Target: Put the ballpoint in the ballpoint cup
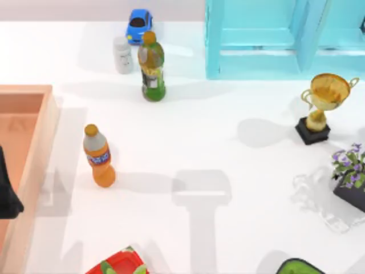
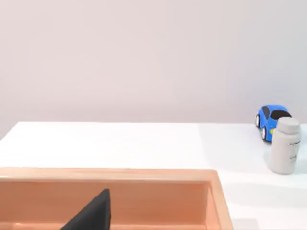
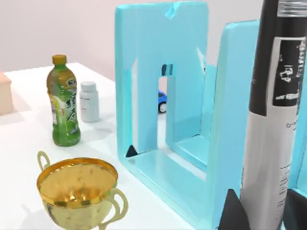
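Right wrist view: ballpoint [image 3: 276, 115] upright and very close to the camera, rising between the two dark fingertips [image 3: 232, 211] of the right gripper [image 3: 261, 213], pinched at its lower end. Barrel white through the middle, with small dark print running along it. Above that a black section carrying a white label patch with dark markings; ridged grey ring at the very top. Pen held in the air in front of the light-blue shelf frame [image 3: 163, 86], to the right of the gold trophy cup [image 3: 79, 189]. Behind, on the white table [image 3: 24, 124]: green drink bottle [image 3: 64, 108], small white pill bottle [image 3: 89, 101], a bit of the blue toy car [image 3: 162, 101] seen through the frame opening.

Top view: same green bottle [image 1: 152, 74], white pill bottle [image 1: 122, 55] and blue car [image 1: 138, 25] grouped at the far side, left of the blue frame [image 1: 256, 37]. Orange soda bottle [image 1: 99, 156] standing alone, nearer and more to the left. Trophy [image 1: 319, 108] on a black base at the right; potted purple flowers [image 1: 351, 174] nearer from it, beside their own lacy shadow [image 1: 319, 197]. Red packet [image 1: 120, 265] and a green-and-black object [image 1: 299, 267] at the near edge.

Left gripper [image 1: 7, 194] parked over the open wooden box [image 1: 34, 131] at the table's left edge; one dark finger [image 2: 91, 215] seen against the box wall [image 2: 144, 191] in the left wrist view; opening cannot be told.
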`<state>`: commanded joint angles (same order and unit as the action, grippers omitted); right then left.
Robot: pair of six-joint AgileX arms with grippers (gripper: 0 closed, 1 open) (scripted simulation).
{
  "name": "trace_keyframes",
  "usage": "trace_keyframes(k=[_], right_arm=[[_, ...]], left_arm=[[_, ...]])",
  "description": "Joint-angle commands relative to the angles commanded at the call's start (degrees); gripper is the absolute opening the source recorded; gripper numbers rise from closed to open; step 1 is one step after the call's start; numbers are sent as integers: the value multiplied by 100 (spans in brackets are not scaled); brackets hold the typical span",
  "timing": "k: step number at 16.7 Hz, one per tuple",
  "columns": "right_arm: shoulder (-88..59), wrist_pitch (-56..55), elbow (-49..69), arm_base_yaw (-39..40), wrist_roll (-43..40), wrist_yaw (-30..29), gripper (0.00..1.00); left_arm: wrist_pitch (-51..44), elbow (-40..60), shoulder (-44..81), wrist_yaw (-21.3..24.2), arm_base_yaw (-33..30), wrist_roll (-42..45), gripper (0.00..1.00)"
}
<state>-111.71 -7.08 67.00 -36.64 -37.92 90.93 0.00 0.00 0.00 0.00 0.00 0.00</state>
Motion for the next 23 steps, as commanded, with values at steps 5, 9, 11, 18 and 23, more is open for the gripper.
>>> trace_keyframes(k=[5,9,11,18,23], right_arm=[[129,464,65,23,-327,246,0],[166,724,64,18,-459,368,0],[166,724,64,18,-459,368,0],[166,724,64,18,-459,368,53],[166,724,64,18,-459,368,90]], left_arm=[[0,0,0,0,0,0,100],[0,0,0,0,0,0,100],[0,0,0,0,0,0,100],[0,0,0,0,0,0,100],[0,0,0,0,0,0,100]])
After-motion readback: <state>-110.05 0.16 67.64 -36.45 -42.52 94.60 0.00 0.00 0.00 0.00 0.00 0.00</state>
